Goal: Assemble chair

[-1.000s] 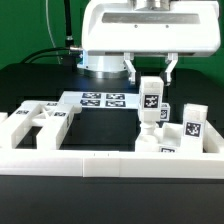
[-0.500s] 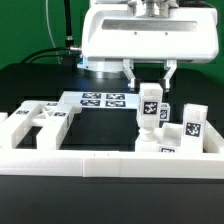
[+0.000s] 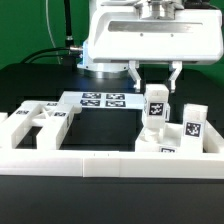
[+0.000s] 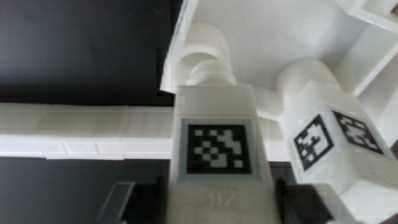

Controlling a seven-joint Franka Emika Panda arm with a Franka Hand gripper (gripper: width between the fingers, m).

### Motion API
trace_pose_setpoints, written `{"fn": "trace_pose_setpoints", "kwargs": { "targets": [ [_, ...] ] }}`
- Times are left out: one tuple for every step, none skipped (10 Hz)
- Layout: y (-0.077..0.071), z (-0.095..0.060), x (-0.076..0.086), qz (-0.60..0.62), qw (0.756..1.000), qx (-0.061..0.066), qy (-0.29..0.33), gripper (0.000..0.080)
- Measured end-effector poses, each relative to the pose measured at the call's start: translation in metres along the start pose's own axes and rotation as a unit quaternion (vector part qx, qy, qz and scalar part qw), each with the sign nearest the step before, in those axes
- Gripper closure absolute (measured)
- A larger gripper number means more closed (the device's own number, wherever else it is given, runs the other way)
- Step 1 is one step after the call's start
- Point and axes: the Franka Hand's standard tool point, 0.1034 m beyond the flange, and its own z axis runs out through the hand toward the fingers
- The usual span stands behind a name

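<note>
White blocky tagged chair point(image 3: 160, 125)

— What is seen on the black table point(image 3: 30, 85)?
— A marker board point(image 3: 103, 99) is laid flat there; a long white border rail point(image 3: 70, 160) is set nearer the camera than it.

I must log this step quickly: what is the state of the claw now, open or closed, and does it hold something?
Claw: closed, holding something; its fingers stand on either side of the upright tagged post, clamping it.

The marker board point(image 3: 104, 99) lies behind the chair point(image 3: 165, 128), the border rail point(image 3: 70, 160) in front.
</note>
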Motion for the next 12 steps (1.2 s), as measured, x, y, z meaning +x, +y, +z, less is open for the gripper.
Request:
{"fn": "trace_pose_setpoints", "kwargs": {
  "targets": [
    [0.0002,0.0,0.0001,0.0,1.0,0.0,0.0,0.0514],
    [0.0011,0.0,0.0002,0.0,1.0,-0.001,0.0,0.0514],
    [0.0023,0.0001,0.0002,-0.001,1.0,-0.001,0.0,0.0514],
    [0.0021,0.0002,0.0,-0.001,1.0,-0.001,0.002,0.0514],
    [0.0013,0.0003,0.0,-0.002,1.0,-0.001,0.004,0.0514],
    [0.0007,0.0003,-0.0001,-0.002,1.0,-0.001,0.005,0.0514],
    [0.0009,0.0003,-0.0003,-0.002,1.0,-0.002,0.006,0.0514],
    [0.0011,0.0005,-0.0004,-0.003,1.0,-0.003,0.012,0.0514],
    [0.0013,0.0008,0.0006,-0.004,1.0,-0.003,0.015,0.0514],
    [0.0015,0.0002,0.0039,-0.008,1.0,-0.003,0.018,0.0514],
    [0.0016,0.0005,0.0033,-0.008,1.0,-0.003,0.017,0.0514],
    [0.0016,0.0005,0.0032,-0.008,1.0,-0.003,0.017,0.0514]
  ]
}}
